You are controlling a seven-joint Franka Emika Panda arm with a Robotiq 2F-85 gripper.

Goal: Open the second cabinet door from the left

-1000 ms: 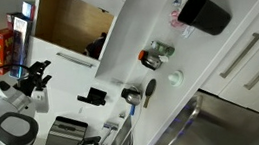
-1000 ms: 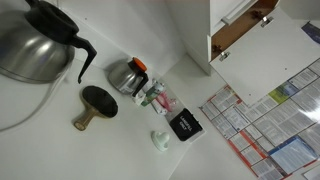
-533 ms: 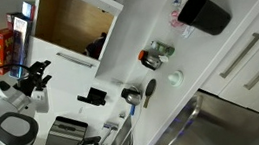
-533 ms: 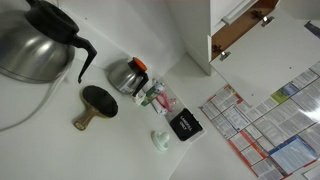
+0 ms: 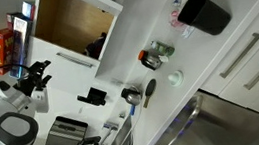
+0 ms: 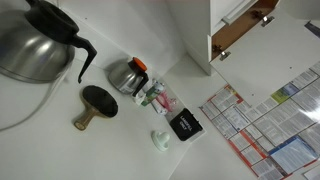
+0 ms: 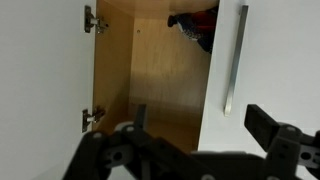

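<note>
Seemingly already open: door [image 7: 45, 80] stands at the wrist view's left, long axis vertical, hinges [image 7: 90, 20] on its edge beside the wood-lined cabinet [image 7: 150, 70]. Gripper [image 7: 198, 125] faces the opening, jaws apart, empty. Neighbour door [image 7: 285, 50] with its handle [image 7: 235, 60] lies to the right.

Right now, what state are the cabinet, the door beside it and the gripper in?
Cabinet: open, wooden inside showing, hinges exposed.
Door with the bar handle: looks shut, right beside the opening.
Gripper: jaws apart, holding nothing, in front of the opening.
</note>
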